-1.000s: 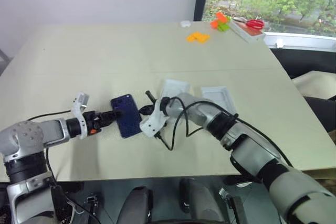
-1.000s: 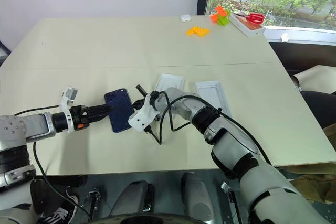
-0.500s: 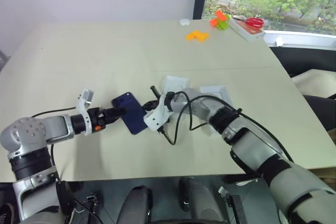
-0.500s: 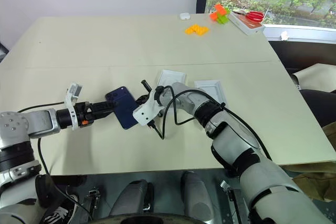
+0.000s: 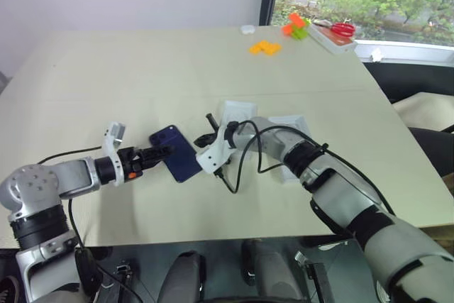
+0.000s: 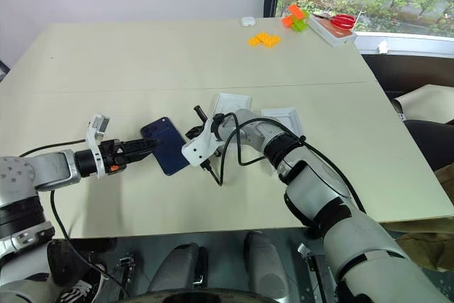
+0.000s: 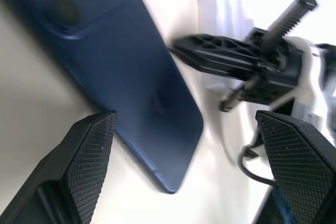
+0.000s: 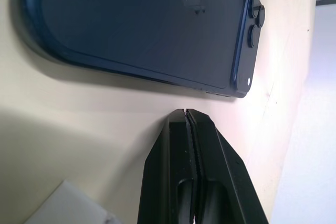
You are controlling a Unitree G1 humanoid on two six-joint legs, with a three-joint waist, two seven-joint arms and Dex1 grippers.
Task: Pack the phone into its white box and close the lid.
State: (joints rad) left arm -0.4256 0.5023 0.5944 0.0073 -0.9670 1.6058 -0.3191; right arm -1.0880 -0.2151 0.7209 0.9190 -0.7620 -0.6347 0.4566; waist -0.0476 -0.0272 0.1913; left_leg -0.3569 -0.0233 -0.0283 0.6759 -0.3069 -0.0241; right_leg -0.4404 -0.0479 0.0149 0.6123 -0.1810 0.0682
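Left eye view: phone [image 5: 175, 153] lies back-up on the worktop [image 5: 142, 69], camera cluster toward the far end, set at a slant. Left pincer [image 5: 162, 152] wide, fingers either side of the phone's near-left edge, nothing held. Right pincer [image 5: 206, 138] fully closed on nothing, tip just beside the phone's right long edge; contact cannot be told. White box [image 5: 238, 113] and lid [image 5: 293, 127] sit behind the right arm, partly hidden, beside each other.
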